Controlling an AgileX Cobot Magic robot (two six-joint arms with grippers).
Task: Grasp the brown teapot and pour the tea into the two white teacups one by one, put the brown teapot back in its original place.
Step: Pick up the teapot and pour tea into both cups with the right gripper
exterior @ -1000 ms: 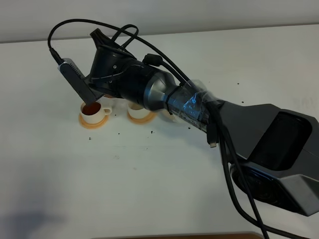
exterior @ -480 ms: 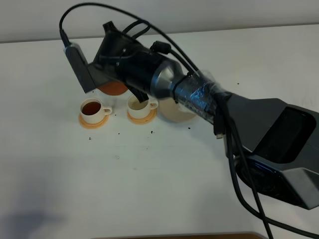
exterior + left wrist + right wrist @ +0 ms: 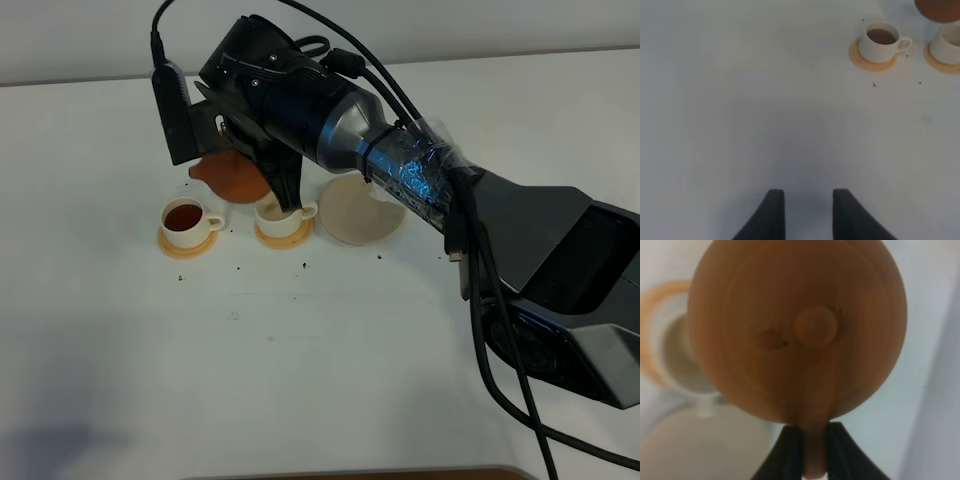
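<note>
My right gripper (image 3: 814, 450) is shut on the straight handle of the brown teapot (image 3: 800, 330), which hangs in the air. In the exterior high view the brown teapot (image 3: 232, 178) hovers just behind the two white teacups, its spout pointing left. The left teacup (image 3: 185, 217) holds dark tea and stands on an orange coaster. The right teacup (image 3: 280, 211) is partly hidden by the arm. The beige saucer (image 3: 355, 215) lies bare to their right. My left gripper (image 3: 807, 210) is open over bare table, far from the tea-filled cup (image 3: 880, 41).
The dark right arm (image 3: 400, 170) with its cables stretches across the table from the right and covers much of the middle. Small dark specks (image 3: 240, 267) lie on the white table in front of the coasters (image 3: 187, 244).
The right arm has swung right and lifted the teapot from over the left cup towards the right cup. The beige saucer, hidden before by the arm, now shows.
</note>
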